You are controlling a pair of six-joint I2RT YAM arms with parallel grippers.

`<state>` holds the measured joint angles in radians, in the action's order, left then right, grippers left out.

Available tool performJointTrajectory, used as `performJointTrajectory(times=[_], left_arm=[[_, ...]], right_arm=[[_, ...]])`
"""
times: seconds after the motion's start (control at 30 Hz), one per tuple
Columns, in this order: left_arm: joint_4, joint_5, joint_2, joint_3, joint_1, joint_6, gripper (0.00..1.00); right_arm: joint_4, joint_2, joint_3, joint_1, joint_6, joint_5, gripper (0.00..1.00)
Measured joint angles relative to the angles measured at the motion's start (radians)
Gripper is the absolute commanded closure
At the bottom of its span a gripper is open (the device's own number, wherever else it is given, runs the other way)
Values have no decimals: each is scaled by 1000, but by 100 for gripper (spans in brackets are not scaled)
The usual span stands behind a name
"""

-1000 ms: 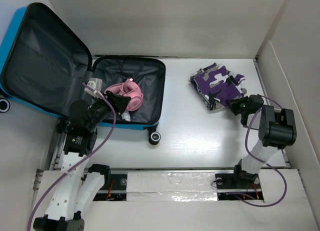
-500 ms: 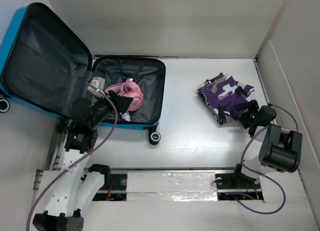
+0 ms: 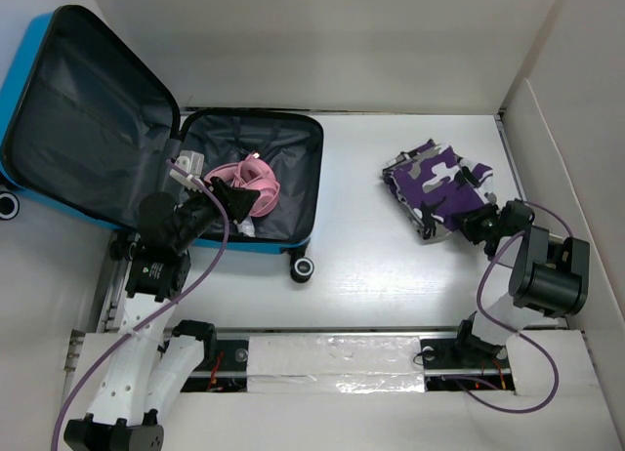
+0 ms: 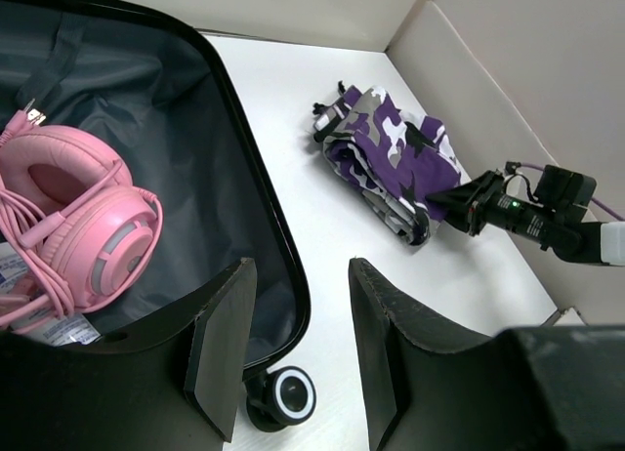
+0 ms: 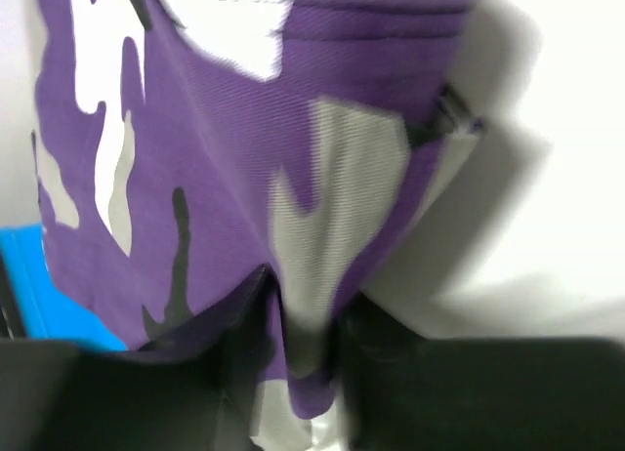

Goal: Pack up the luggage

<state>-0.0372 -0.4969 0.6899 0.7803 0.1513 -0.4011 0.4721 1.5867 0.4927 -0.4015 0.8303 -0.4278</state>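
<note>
The luggage (image 3: 293, 158), a bright blue hard-shell suitcase, lies open on the left part of the white table (image 3: 361, 275). Its lid is propped up toward the far left, and its base lies flat with the dark grey lining facing up. Pink headphones (image 3: 252, 178) with their cord rest inside the base, toward its left side. The left gripper (image 3: 244, 199) hangs over the near part of that base, just beside the headphones. Its jaws are partly open and there is nothing between them. In the left wrist view the black rim of the base runs up through the gap between the two fingers, and a black-and-white wheel (image 4: 291, 397) sits below it. The right gripper (image 3: 467, 220) is well apart from the luggage, across the table on the right side. It is at the near right edge of a folded purple camouflage garment (image 3: 435, 183) lying flat on the table. In the blurred right wrist view its fingers (image 5: 244, 334) stand close together, with a fold of the cloth drawn in and pinched between them.
</note>
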Motion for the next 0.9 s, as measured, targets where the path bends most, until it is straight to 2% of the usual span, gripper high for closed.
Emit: performJointTrajectory(times=[0.03,0.13,0.4,0.47,0.53,0.6,0.67,0.73,0.77,0.8,0.83,0.87,0.9], left_arm=[[2,0,0,0,0,0,60],[8,-4,1,0,2,-2,60],[87,-90,101,36,19,-56,59],[77,-80,140,77,49,-60,55],[66,-25,212,159,153,-53,48],[31,74,336,303,353,-31,44],[25,148,494,468,536,-2,34],[11,226,637,597,639,26,24],[-19,275,713,668,673,44,22],[-56,312,801,747,698,64,20],[-79,342,889,830,717,81,18],[-101,345,977,912,726,95,17],[-116,335,1062,981,724,107,12]], right_arm=[[-6,10,5,0,0,-2,86],[-18,16,13,5,-12,2,100],[-101,-75,36,122,-106,58,100],[-113,-99,29,120,-124,47,100],[-123,-122,13,107,-136,40,100],[-134,-138,-2,96,-144,34,100],[-138,-140,-6,89,-148,29,100],[-139,-140,-7,87,-153,26,100],[-139,-140,-8,85,-154,26,97],[-138,-142,-11,84,-154,26,88],[-139,-145,-14,82,-154,27,73],[-140,-151,-18,82,-153,27,39],[-145,-159,-21,82,-153,27,22]])
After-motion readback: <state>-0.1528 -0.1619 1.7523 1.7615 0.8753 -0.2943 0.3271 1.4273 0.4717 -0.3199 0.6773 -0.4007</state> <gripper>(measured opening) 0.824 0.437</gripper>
